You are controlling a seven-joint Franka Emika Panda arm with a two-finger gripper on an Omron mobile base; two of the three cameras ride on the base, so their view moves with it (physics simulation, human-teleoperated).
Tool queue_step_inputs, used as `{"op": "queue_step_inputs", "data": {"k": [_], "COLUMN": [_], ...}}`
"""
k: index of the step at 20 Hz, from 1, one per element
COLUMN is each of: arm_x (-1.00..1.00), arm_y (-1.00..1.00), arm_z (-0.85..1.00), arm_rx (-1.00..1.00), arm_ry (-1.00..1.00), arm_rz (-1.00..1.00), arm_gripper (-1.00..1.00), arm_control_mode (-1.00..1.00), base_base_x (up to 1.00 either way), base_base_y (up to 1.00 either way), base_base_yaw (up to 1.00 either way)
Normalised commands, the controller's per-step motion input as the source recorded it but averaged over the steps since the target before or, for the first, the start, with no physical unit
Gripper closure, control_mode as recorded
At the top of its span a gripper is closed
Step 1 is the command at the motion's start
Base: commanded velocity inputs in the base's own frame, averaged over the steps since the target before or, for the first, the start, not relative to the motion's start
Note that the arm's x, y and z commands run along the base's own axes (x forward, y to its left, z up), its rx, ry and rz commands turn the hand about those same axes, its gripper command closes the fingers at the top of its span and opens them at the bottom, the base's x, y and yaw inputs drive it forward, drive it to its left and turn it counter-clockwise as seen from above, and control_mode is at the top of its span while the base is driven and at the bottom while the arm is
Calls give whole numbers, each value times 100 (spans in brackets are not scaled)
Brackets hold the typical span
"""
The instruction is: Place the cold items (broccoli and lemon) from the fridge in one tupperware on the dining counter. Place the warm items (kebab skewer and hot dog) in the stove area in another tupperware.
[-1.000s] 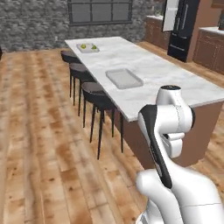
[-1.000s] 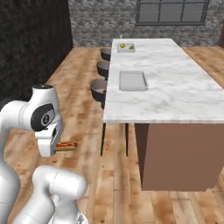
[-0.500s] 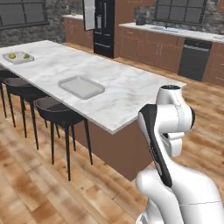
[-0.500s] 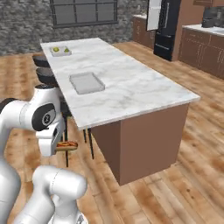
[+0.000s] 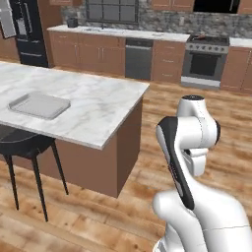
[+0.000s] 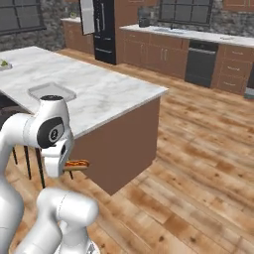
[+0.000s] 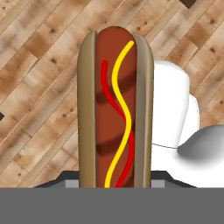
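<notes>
Hot dog (image 7: pixel 115 109): you hold it lengthwise in the gripper (image 7: pixel 115 183), clamped at one end; soft bun, light, likely crushable; grip gently.

From behind the arm, our two base views share the worktop (image 5: pixel 98 106) and far cabinets (image 6: pixel 163 52). Our hand view looks closely down at the wood floor (image 7: pixel 39 57).

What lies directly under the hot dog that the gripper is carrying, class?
Under the hot dog held in the gripper lies bare wooden floor, with part of the robot's white body to one side. The floor right beneath the bun is hidden in the hand view.
</notes>
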Motion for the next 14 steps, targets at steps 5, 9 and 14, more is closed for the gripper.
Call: {"op": "queue_step_inputs", "data": {"k": [5,9,14], "arm_x": [0,0,0], "arm_y": [0,0,0], "arm_z": [0,0,0], "arm_rx": [0,0,0], "arm_ry": [0,0,0], "arm_rz": [0,0,0], "arm_gripper": [100,100,100], "arm_control_mode": [100,100,100], "base_base_x": [-38,-1,20], "base_base_y": [100,100,100], "base_base_yaw": [-50,-45,-26]}}
